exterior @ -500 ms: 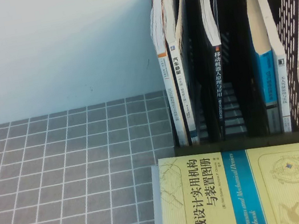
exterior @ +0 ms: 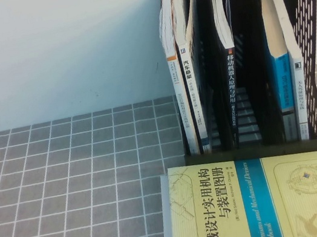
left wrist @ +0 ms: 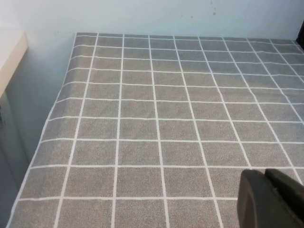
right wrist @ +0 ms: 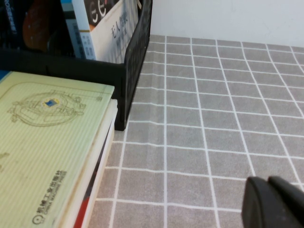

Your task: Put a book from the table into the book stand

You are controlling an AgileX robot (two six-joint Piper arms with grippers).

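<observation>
The book (exterior: 254, 206), pale yellow-green with a blue band and black Chinese title, lies flat on the table (exterior: 83, 181) just in front of the black book stand (exterior: 315, 60). It also shows in the right wrist view (right wrist: 47, 142), with the stand's corner (right wrist: 135, 52) beside it. Neither gripper shows in the high view. My left gripper (left wrist: 264, 175) hovers shut and empty over bare grid cloth (left wrist: 156, 109), far from the book. My right gripper (right wrist: 267, 181) is shut and empty over the cloth (right wrist: 213, 118), off the book's right side.
The stand's three compartments hold upright books: several in the left (exterior: 186, 70), a dark-spined one in the middle (exterior: 232, 68), a blue and a white one on the right (exterior: 287, 65). Something white and red lies under the book (right wrist: 92, 199). The table's left edge drops off (left wrist: 52, 118).
</observation>
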